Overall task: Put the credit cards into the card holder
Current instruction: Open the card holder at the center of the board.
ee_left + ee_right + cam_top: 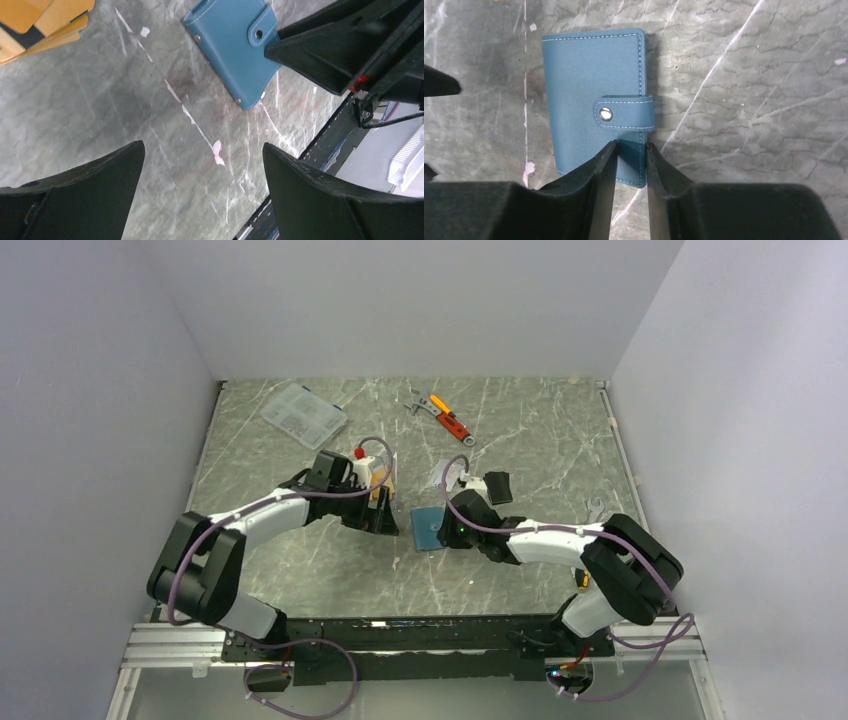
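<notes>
1. The right fingers (594,175) stand narrow, with only a thin gap between the tips. The tips are over the lower edge of the card holder (591,90), on the side of its snap strap (624,112). I cannot tell if they really pinch the edge or only touch it.
2. The card holder is closed, the strap is buttoned, and it lies flat on the desk (749,100).
3. The left fingers (85,195) are wide apart and hold nothing; between them only the marbled desk shows.
4. In the left wrist view the card holder (230,50) is ahead of the left fingers, and the black right fingers touch it from the right.
5. The credit cards (45,22), orange-gold with a dark stripe, lie in a loose pile in the upper left corner of that view, well apart from the card holder.
6. From above, the card holder (430,528) is between the two arms near the middle of the desk. A clear plastic box (303,414) and an orange-handled tool (447,418) lie near the far edge.
</notes>
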